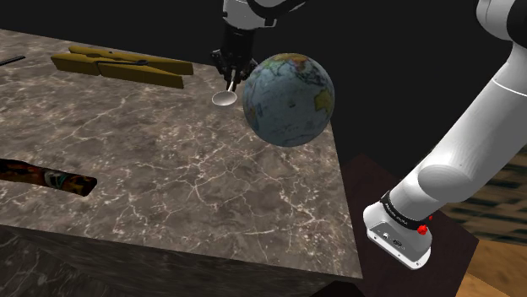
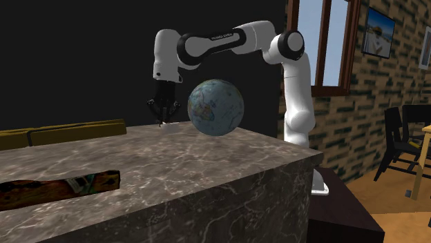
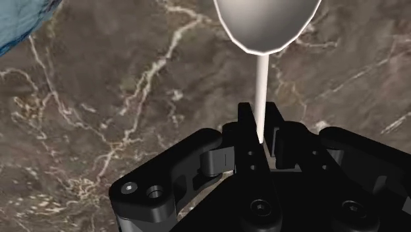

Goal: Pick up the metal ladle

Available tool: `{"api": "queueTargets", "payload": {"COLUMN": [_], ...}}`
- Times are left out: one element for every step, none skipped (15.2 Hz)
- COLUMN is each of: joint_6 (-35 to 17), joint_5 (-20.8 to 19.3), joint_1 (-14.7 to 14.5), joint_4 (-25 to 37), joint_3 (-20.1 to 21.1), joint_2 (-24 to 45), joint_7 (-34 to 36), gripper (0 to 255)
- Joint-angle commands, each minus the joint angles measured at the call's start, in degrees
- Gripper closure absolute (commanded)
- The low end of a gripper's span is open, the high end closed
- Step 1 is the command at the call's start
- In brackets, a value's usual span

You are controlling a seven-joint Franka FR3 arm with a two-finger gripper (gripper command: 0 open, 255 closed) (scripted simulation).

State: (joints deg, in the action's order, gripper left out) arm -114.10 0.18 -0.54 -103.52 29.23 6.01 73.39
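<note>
On the shoulder view's left lies a wooden clothespin [image 1: 122,66]. Next comes the gripper [image 1: 230,78], its fingers clamped on the thin handle of the pale ladle [image 1: 224,99]. The ladle's bowl sits just below the gripper, at the marble counter [image 1: 169,186] and near the globe [image 1: 289,99].

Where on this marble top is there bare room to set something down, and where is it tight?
Free: the wide middle of the marble top, between the wooden clothespin, the patterned bar at the shoulder view's left edge and the globe, down to the near edge. Crowded: the far side, where the gripper holds the ladle close beside the globe.
</note>
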Motion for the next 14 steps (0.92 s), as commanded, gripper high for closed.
{"api": "queueTargets", "payload": {"joint_6": [1.5,2.3,3.0,3.8,4.6,5.3,6.1,6.9,7.6,8.4,9.2,10.0,10.1,10.1], "joint_5": [0.1,0.2,0.2,0.2,0.3,0.3,0.3,0.3,0.3,0.3,0.2,0.2,0.2,0.2], "joint_1": [0.0,0.0,0.0,0.0,0.0,0.0,0.0,0.0,0.0,0.0,-0.1,-0.1,-0.1,-0.1], "joint_4": [1.3,2.0,2.7,3.4,4.1,4.8,5.6,6.3,7.1,7.9,8.7,9.6,9.7,9.7], "joint_3": [0.0,0.0,0.0,0.0,0.0,0.1,0.1,0.1,0.1,0.1,0.1,0.1,0.1,0.1], "joint_2": [-0.3,-0.4,-0.4,-0.5,-0.5,-0.6,-0.6,-0.6,-0.6,-0.6,-0.5,-0.5,-0.5,-0.5], "joint_7": [0.0,0.0,0.0,0.0,0.0,0.0,0.0,0.1,0.1,0.1,0.2,0.2,0.2,0.2], "gripper": [255,255,255,255,255,255,255,255,255,255,255,255,255,255]}}
